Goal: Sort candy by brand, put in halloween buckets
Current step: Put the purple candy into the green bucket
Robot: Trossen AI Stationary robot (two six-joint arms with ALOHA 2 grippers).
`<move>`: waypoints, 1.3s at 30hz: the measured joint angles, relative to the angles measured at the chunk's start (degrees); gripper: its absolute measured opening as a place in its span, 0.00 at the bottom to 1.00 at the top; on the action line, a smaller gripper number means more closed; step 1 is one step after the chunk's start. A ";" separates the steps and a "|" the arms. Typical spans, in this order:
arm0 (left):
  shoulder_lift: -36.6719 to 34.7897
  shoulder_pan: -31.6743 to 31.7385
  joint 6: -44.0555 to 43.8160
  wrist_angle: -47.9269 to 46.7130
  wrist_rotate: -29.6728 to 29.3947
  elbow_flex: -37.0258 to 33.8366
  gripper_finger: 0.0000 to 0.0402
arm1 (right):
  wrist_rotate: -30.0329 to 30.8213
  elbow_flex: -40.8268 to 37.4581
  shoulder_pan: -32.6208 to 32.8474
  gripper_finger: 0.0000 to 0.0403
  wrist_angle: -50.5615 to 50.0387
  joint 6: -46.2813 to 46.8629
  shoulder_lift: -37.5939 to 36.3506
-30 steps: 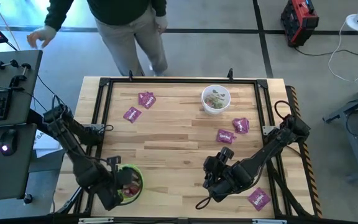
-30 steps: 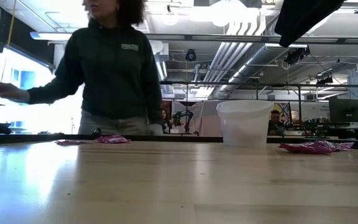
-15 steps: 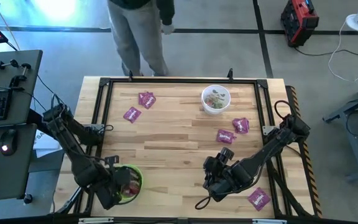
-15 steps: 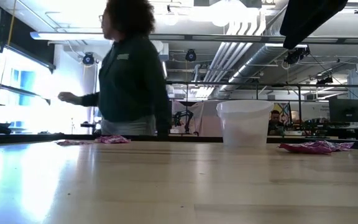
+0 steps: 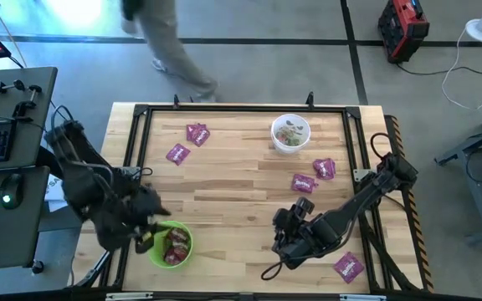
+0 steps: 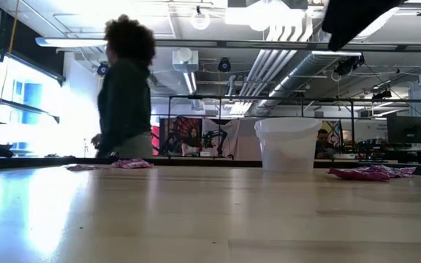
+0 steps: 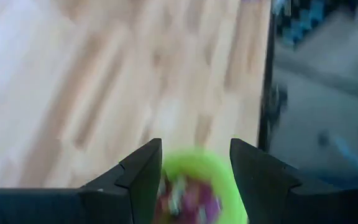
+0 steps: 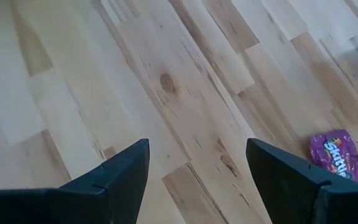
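Left gripper, fingers apart, hovers beside green bucket at near left; right gripper, fingers apart and empty, over bare table.

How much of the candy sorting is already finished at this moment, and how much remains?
Partly done. The green bucket holds purple packets, and the white bucket holds small sweets. Nothing is in hand: the left gripper, beside the green bucket, is open and empty, and the right gripper hangs open over bare wood. Five purple packets are left on the table: two far left, two far right, one near the right corner.
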 joint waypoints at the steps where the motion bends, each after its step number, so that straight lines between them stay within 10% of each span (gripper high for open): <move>1: -1.05 0.44 0.75 1.10 -3.01 -0.65 0.45 | -0.01 0.47 -0.19 0.65 -0.34 0.00 0.00; 6: -4.81 5.69 6.54 10.74 -4.38 -8.00 0.45 | -2.76 2.42 -0.99 0.65 -2.33 0.07 -0.07; 13: -6.98 14.20 16.73 43.84 10.14 -24.38 0.45 | -5.71 -0.10 -0.35 0.65 -9.18 8.83 -4.47; 23: -7.18 23.74 25.03 47.91 10.53 -23.88 0.45 | -12.57 -20.50 1.74 0.65 -7.04 31.70 -23.96; 39: -6.50 26.03 22.92 53.81 0.05 -23.88 0.45 | -15.24 -50.56 -31.36 0.65 17.93 26.97 -31.69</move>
